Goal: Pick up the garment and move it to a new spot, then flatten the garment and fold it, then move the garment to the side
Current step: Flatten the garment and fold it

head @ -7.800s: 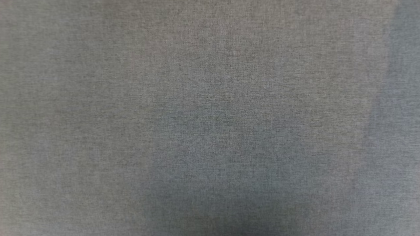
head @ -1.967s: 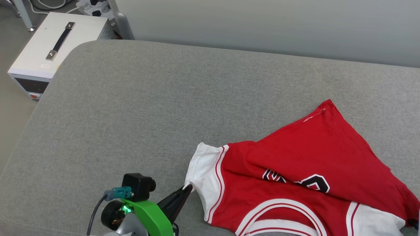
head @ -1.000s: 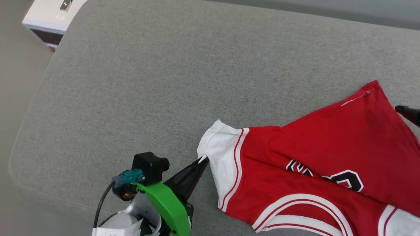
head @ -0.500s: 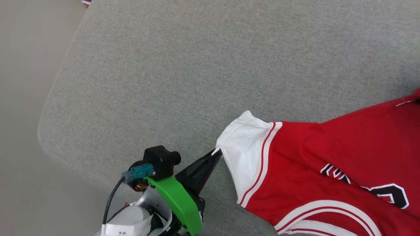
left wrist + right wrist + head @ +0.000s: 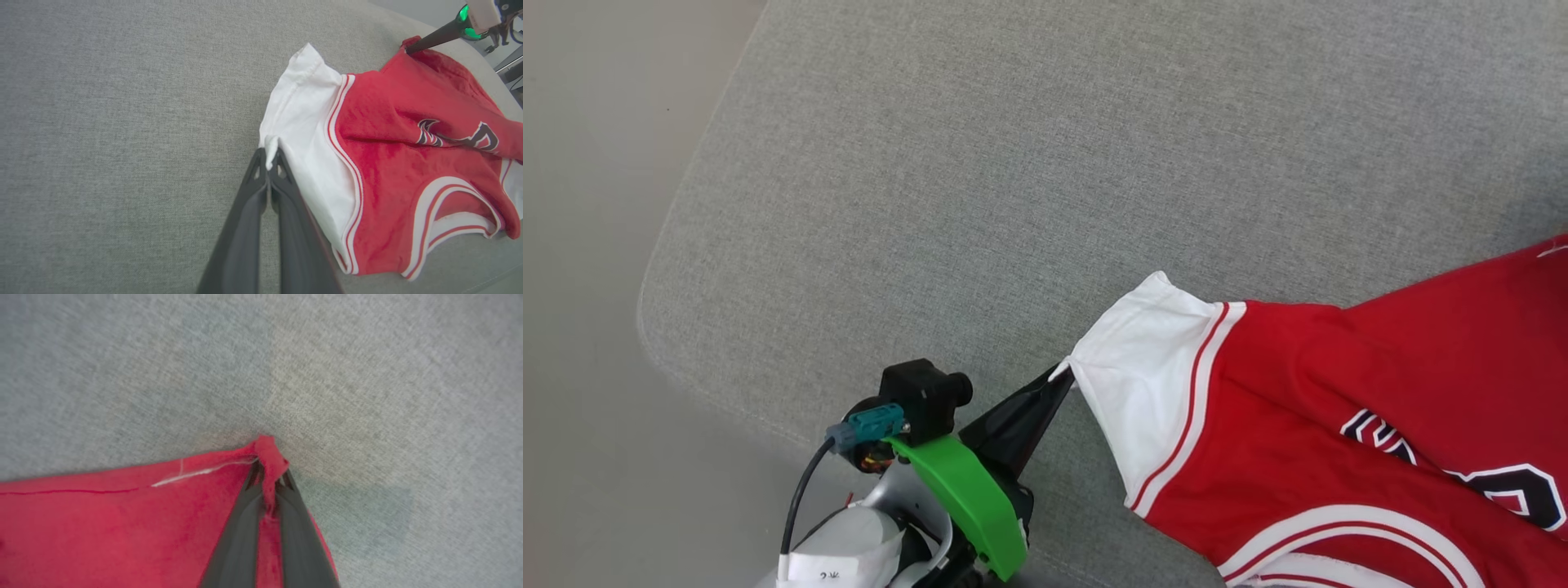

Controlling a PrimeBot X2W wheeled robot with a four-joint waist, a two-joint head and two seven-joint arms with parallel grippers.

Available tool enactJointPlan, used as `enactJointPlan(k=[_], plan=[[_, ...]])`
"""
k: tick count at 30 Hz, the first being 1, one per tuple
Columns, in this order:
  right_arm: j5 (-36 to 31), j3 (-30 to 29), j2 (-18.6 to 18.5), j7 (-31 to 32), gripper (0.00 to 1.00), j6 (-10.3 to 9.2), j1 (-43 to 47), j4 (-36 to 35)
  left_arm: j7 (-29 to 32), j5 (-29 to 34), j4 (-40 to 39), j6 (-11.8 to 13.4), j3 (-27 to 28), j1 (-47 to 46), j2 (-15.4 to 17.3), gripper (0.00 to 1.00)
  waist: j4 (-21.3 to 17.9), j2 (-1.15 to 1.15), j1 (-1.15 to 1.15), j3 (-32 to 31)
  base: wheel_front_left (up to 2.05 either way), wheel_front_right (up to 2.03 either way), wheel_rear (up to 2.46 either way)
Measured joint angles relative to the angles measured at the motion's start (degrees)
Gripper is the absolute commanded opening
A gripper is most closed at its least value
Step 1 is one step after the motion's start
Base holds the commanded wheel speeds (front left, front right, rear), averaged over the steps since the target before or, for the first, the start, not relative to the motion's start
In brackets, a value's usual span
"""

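Note:
The garment (image 5: pixel 1339 392), a red jersey T-shirt with white sleeves and striped trim, lies crumpled on the grey cushion (image 5: pixel 980 180) at the lower right of the head view. My left gripper (image 5: pixel 1063 374) is shut on the corner of the white sleeve (image 5: pixel 1152 367); the left wrist view shows the pinch (image 5: pixel 269 152) on that sleeve (image 5: pixel 302 122). My right gripper (image 5: pixel 269 467) is shut on a red corner of the garment (image 5: pixel 122 522). The left wrist view shows that right gripper (image 5: pixel 408 49) at the garment's far corner. Black lettering (image 5: pixel 457 136) shows on the chest.
The cushion's rounded left edge (image 5: pixel 658 269) drops to a pale floor (image 5: pixel 588 245). Much bare cushion lies to the upper left of the garment. The cushion's edge runs close behind the right gripper in the left wrist view (image 5: pixel 482 69).
The head camera has swung, so the scene shifted right and down. The right gripper has closed on the garment's red corner. The left gripper keeps its hold on the sleeve.

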Motion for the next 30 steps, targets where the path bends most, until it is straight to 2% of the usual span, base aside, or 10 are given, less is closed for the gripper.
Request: enactJointPlan(k=[8,13,15,23,30], plan=[[0.5,1.4,1.4,-9.6,0.0,0.0,0.1,2.1,-1.1,0.0,1.1,0.1,0.8,-0.8,0.0,0.0,-1.4,0.0,0.0,-2.4,0.0,0.0,0.0],[1.5,3.5,2.4,-16.5,0.0,0.0,0.0,3.7,-2.4,0.3,1.6,1.8,2.6,-1.6,0.0,0.0,-2.8,0.0,0.0,-5.0,0.0,0.0,0.0],[1.8,3.6,2.9,-21.8,0.0,0.0,-0.3,4.6,-2.6,0.2,1.6,2.6,3.9,-2.0,0.1,0.0,-3.9,0.0,0.0,-7.1,0.0,0.0,0.0],[4.0,3.3,2.6,-33.5,0.0,0.0,-0.3,5.3,-3.3,0.3,0.5,5.6,8.4,-4.7,2.4,0.0,-7.3,0.0,0.0,-13.2,0.0,0.0,0.0],[5.5,2.5,2.2,-41.1,0.0,0.0,-0.1,5.4,-2.5,1.2,-1.4,7.2,10.9,-8.6,4.1,0.0,-10.8,0.0,0.0,-18.4,0.0,0.0,0.0]])
